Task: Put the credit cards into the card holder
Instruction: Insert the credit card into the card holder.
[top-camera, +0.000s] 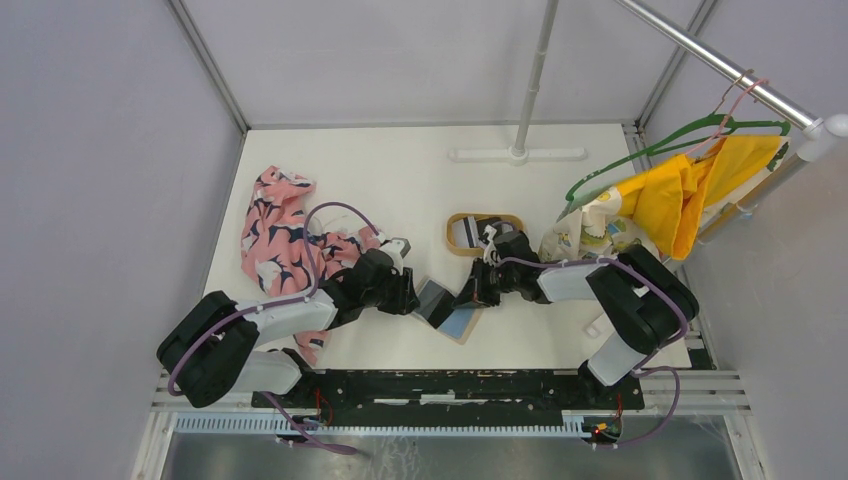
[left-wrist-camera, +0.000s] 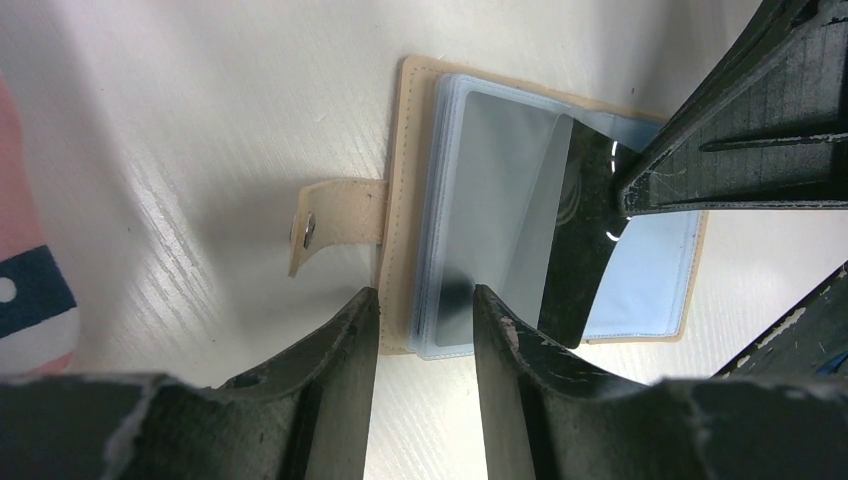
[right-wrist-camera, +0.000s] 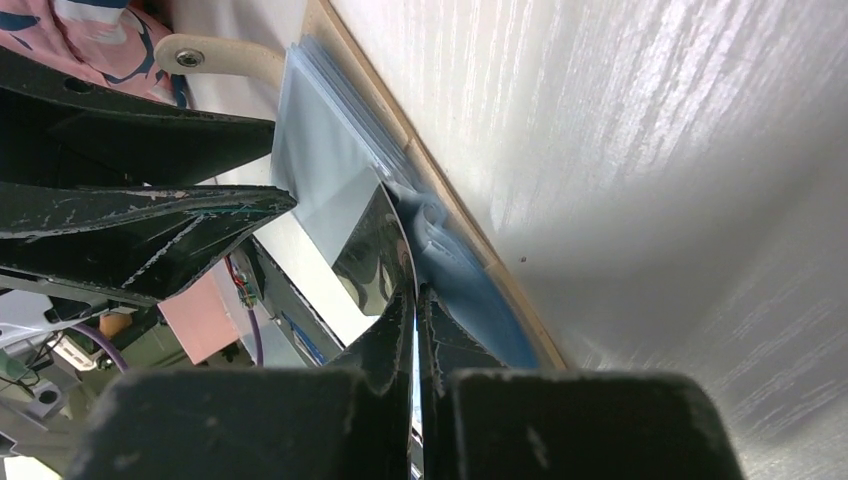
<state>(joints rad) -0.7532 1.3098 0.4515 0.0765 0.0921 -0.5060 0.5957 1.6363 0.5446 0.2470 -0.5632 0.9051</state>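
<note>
Card holder (top-camera: 458, 322) lies open on the white table (top-camera: 400, 170), near centre, between both grippers. Tan cover, grey-blue clear sleeves, tan snap tab (left-wrist-camera: 335, 225) sticking out from one edge. Dark card (left-wrist-camera: 580, 250) slants across the sleeves, clamped in the right gripper (right-wrist-camera: 416, 290) — can't tell if it's inside a pocket. Left gripper (left-wrist-camera: 425, 330) has its jaws apart, straddling the holder's edge. Oval tray (top-camera: 449, 236) just beyond holds flat dark and pale pieces — too small to identify.

Bright, even light; blurred wrist foregrounds
</note>
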